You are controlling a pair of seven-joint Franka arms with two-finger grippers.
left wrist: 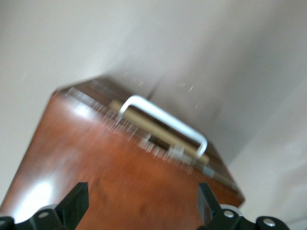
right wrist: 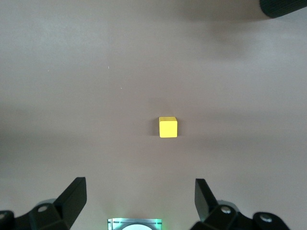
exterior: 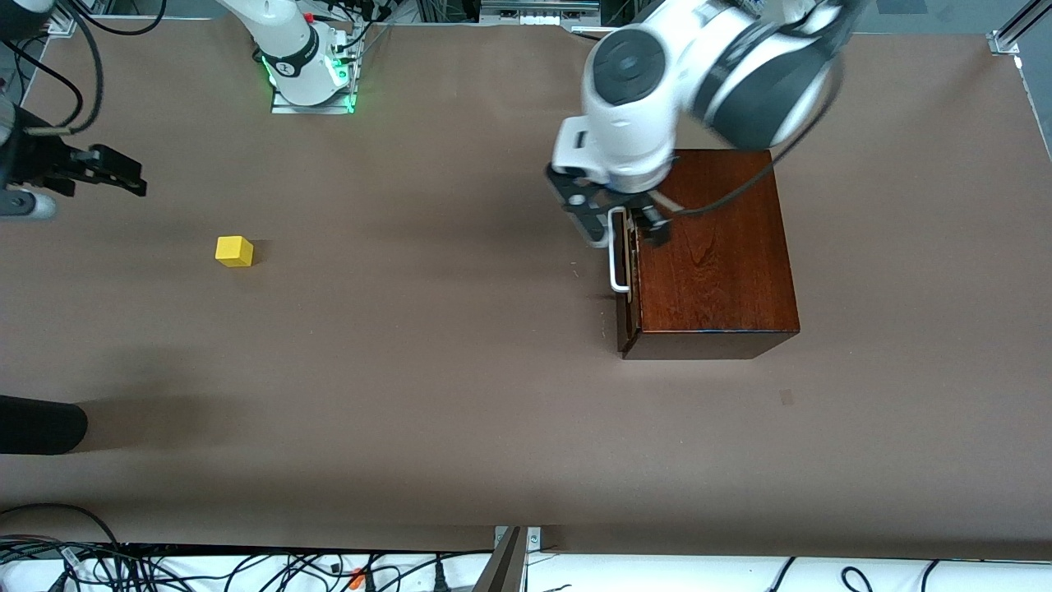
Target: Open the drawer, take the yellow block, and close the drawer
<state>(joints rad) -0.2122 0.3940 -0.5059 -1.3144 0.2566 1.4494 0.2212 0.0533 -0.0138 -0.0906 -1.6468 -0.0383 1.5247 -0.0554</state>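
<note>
The dark reddish-brown wooden box (exterior: 719,255) stands toward the left arm's end of the table. Its drawer (exterior: 629,271) is pulled out only a sliver, showing a pale strip by the white bar handle (exterior: 618,255). My left gripper (exterior: 623,226) is open over the box's edge at the handle's end, touching nothing. In the left wrist view the gripper (left wrist: 141,191) hangs over the box top (left wrist: 110,182), just short of the handle (left wrist: 165,122). The yellow block (exterior: 234,251) lies on the bare table toward the right arm's end. My right gripper (exterior: 122,174) is open and empty above the table beside the block (right wrist: 168,127), and also shows in the right wrist view (right wrist: 139,186).
A black rounded object (exterior: 41,423) juts in at the table edge nearer the front camera than the block; it also shows in the right wrist view (right wrist: 283,7). The right arm's base (exterior: 311,70) stands at the table's back edge. Cables (exterior: 246,567) run along the front edge.
</note>
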